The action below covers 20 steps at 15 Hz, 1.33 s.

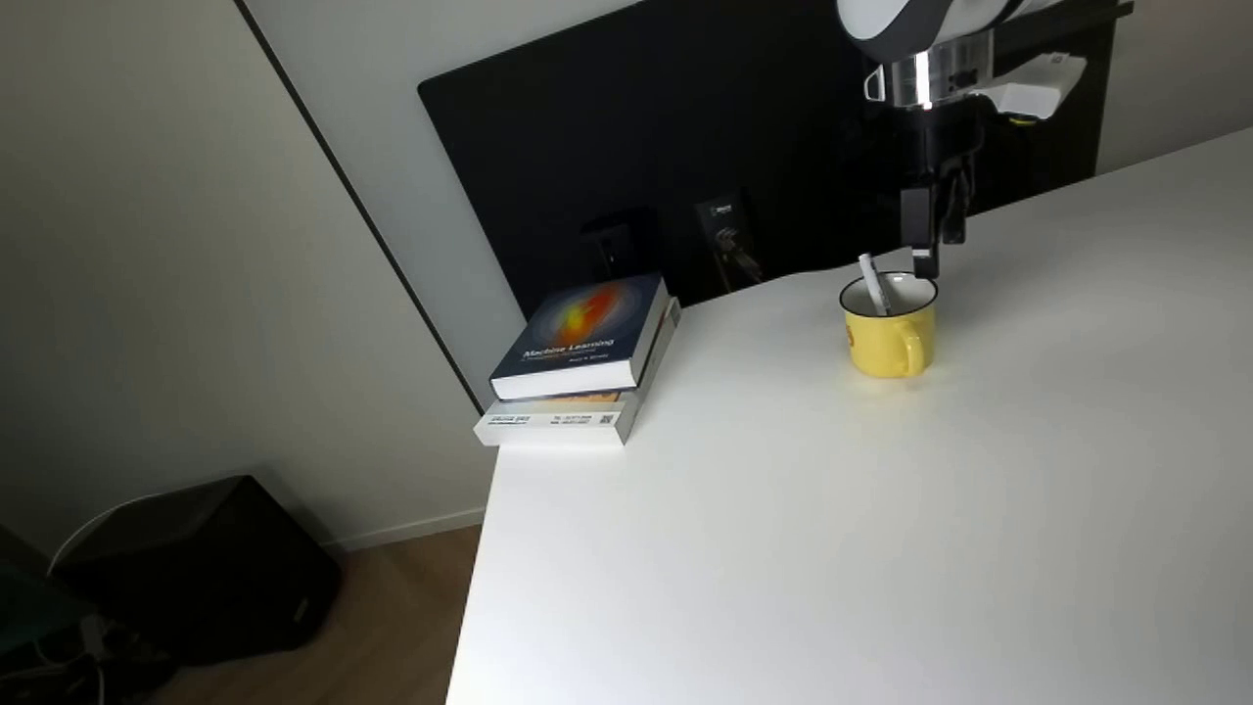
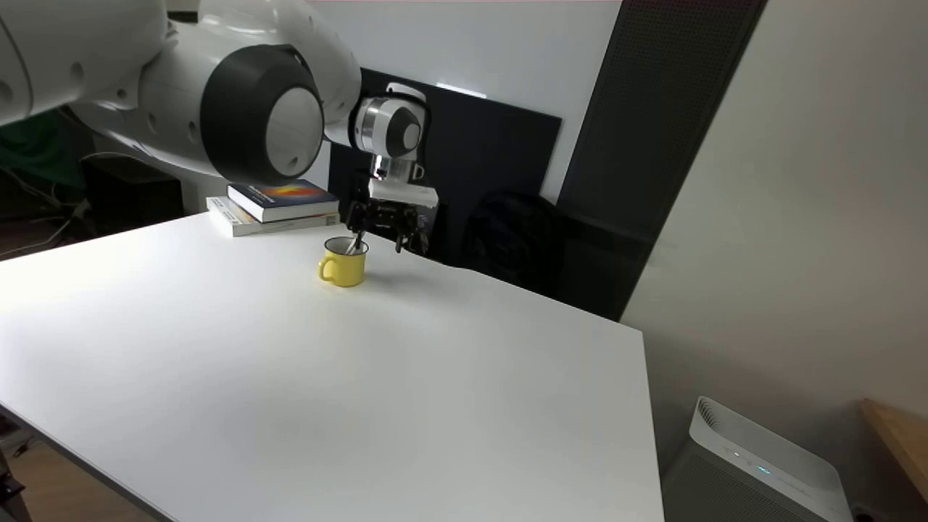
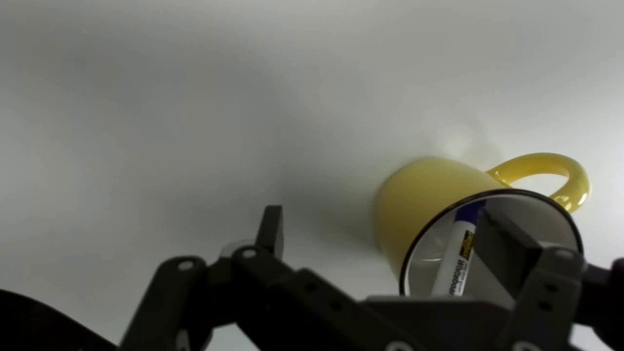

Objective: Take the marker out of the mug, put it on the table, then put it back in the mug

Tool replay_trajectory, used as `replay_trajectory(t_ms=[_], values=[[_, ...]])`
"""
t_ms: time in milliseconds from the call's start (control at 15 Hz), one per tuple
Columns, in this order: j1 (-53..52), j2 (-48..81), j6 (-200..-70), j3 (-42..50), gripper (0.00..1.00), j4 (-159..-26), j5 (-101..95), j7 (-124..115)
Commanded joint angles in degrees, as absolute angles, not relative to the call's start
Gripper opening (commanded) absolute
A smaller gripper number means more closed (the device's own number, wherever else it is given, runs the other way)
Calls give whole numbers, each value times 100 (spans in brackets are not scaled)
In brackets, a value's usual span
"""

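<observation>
Inside the mug point(image 1: 881, 343), the marker point(image 3: 453, 263) leans unheld

Across the mug's mouth the marker lies aslant, blue end down, pale upper end poking past the rim — probably because it is longer than the mug is deep. That jutting end offers something to grasp. The gripper point(image 3: 378, 212) hangs over one side, its fingers spread wide, nothing pinched between them. In the wrist view one finger shows across the opening, just beside the marker's blue end, its mate outside the wall; whether the nearer one dips within the rim or touches anything, I cannot tell. Closing as they stand could catch the mug's wall too — a sideways shift seems called for. The mug stands upright on the table point(image 1: 783, 529), apart from the stacked books point(image 1: 578, 338), so those should not hinder the arm. Whether the lift-out is still to do or the marker is already back, these views do not settle.
</observation>
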<state>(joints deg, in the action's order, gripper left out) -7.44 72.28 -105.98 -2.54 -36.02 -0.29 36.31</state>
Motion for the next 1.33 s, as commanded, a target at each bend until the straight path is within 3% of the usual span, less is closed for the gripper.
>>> replay_trajectory(t_ms=[0, 1267], values=[[-758, 7380, -10708, -252, 100, -3333, 5, 3494], [-539, 7353, -10390, -501, 100, -3466, 792, 3563]])
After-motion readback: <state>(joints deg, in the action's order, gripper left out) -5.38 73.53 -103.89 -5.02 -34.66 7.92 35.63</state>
